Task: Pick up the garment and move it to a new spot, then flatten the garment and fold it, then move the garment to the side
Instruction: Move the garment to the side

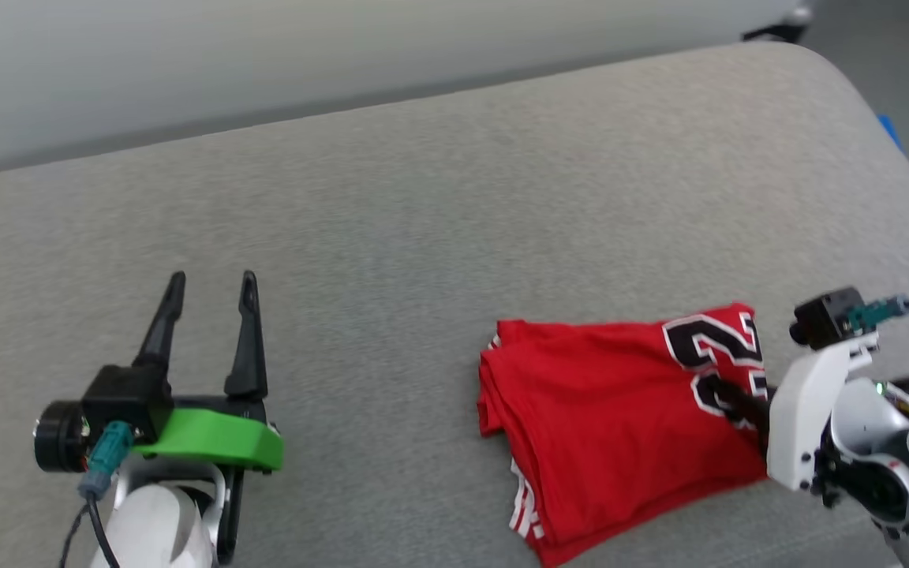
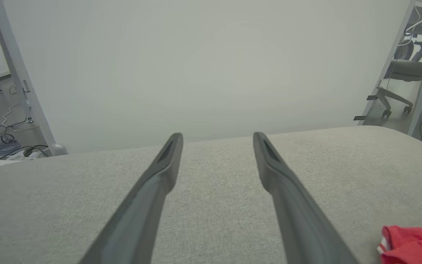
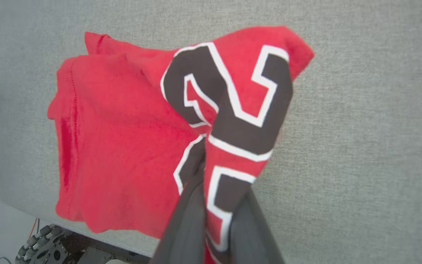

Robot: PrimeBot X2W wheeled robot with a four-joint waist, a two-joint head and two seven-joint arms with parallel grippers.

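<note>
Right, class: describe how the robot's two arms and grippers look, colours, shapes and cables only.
Left gripper: two long, tapering black fingers on a black block, above a green bracket, with a teal connector and dark cable on a pale forearm. Right gripper: dark fingers, a white bracket, a black camera block with a teal plug and dark cable.

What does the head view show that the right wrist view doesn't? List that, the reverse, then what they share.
Head view's extra: the left gripper, open and empty; striped trim at a folded edge. Right wrist view's extra: a metal roller part beyond the cushion's edge. Shared: the grey cushion and the red garment with its black number, pinched between the right gripper's fingers.
</note>
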